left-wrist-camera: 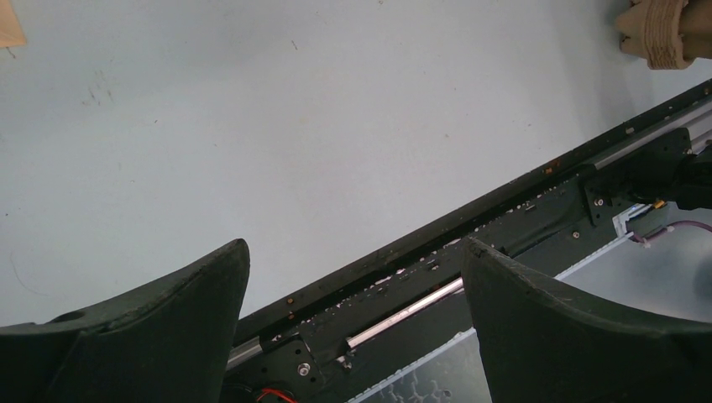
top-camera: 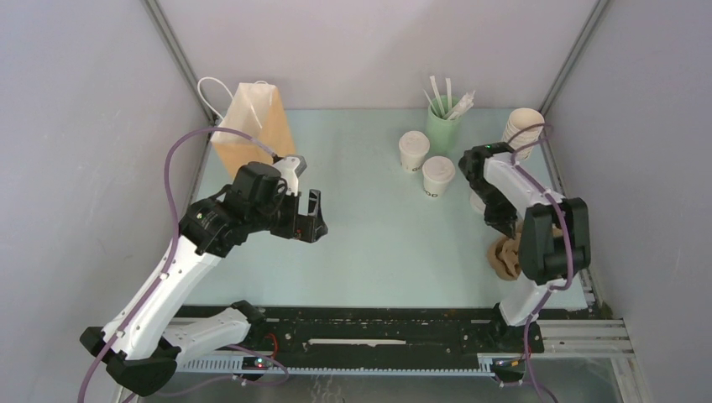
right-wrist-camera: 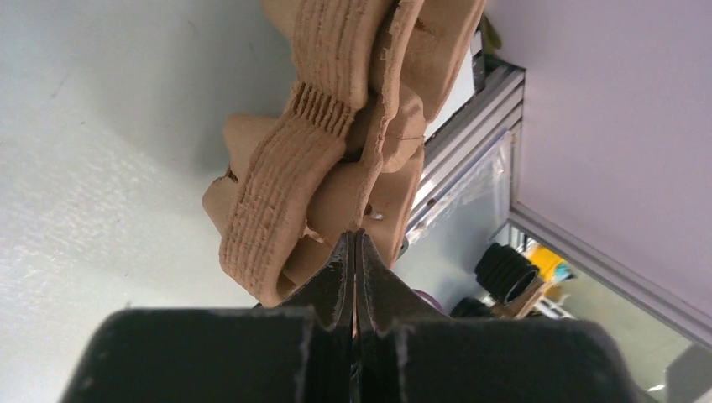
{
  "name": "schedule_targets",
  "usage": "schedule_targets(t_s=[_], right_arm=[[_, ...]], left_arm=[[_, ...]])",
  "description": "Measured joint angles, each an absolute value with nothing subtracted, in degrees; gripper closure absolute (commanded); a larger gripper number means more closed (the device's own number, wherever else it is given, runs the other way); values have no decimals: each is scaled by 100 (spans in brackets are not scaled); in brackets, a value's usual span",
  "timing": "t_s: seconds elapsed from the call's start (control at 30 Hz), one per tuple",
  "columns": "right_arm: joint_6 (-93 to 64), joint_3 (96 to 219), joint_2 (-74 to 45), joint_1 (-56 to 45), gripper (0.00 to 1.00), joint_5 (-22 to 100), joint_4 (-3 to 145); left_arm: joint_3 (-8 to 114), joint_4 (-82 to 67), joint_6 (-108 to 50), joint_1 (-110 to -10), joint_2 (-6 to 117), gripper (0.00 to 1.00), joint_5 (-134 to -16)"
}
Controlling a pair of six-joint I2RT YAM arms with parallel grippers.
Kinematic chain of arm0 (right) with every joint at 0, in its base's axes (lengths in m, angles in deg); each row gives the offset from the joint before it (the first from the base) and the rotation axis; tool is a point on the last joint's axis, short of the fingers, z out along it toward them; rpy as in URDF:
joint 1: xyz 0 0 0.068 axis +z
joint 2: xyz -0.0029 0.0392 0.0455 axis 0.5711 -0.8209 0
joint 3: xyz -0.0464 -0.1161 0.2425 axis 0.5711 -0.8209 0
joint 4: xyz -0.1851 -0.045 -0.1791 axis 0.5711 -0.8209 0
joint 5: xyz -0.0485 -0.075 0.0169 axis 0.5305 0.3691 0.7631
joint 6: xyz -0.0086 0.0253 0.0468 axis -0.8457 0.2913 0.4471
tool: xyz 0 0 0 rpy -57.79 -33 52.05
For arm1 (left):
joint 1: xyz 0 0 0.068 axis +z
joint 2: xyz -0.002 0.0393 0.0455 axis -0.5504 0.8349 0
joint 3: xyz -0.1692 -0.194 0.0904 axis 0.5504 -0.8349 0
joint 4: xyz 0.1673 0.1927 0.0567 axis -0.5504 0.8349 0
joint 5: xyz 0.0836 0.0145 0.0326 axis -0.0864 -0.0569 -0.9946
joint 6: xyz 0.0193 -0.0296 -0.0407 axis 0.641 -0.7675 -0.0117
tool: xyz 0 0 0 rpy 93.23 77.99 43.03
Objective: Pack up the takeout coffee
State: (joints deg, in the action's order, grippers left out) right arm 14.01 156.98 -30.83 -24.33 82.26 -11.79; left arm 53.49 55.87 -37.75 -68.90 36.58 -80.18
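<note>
At the upper left of the overhead view a brown paper bag (top-camera: 252,126) stands upright on the table (top-camera: 378,243), its white handles up. Just below and to the right of it my left claw (left-wrist-camera: 354,248) hangs released, jaws spread wide with nothing between them. Through its own camera I see mostly bare table and the black rail (left-wrist-camera: 504,218) running along the lower right.

Right of centre, toward the top, the takeout coffee stands on the table. The upper lidded cup (top-camera: 414,151) and the lower lidded cup (top-camera: 437,176) are upright with lids on, just beside each other and well apart from the bag. Just above them is a green cup (top-camera: 442,128) of white sticks. Farther right, by the wall, is a stack of lidless cups (top-camera: 522,126).

At the right, my right claw (right-wrist-camera: 353,243) is clenched, jaws pressed flat together, its tips against the edge of a brown pulp cup carrier (right-wrist-camera: 285,185). Whether a sliver of it is pinched I cannot tell.
</note>
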Motion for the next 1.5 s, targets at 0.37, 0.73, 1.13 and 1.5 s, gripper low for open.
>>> schedule_targets(t_s=[0.37, 0.73, 1.13, 1.5], right_arm=[[1670, 16001, -3031, -2301, 100, 8443, -1620], [1676, 16288, -2758, -2304, 100, 8403, -1673], [1018, 16154, -3079, -2363, 51, 7271, -1177], [955, 16345, -2646, -3215, 36, 6893, -890]], left_arm=[[5349, 5587, -3723, -6890, 3655, 0, -8035], [5349, 5587, -3685, -6890, 3658, 0, -8038], [5349, 5589, -3688, -6890, 3666, 0, -8035], [5349, 5587, -3688, -6892, 3708, 0, -8035]])
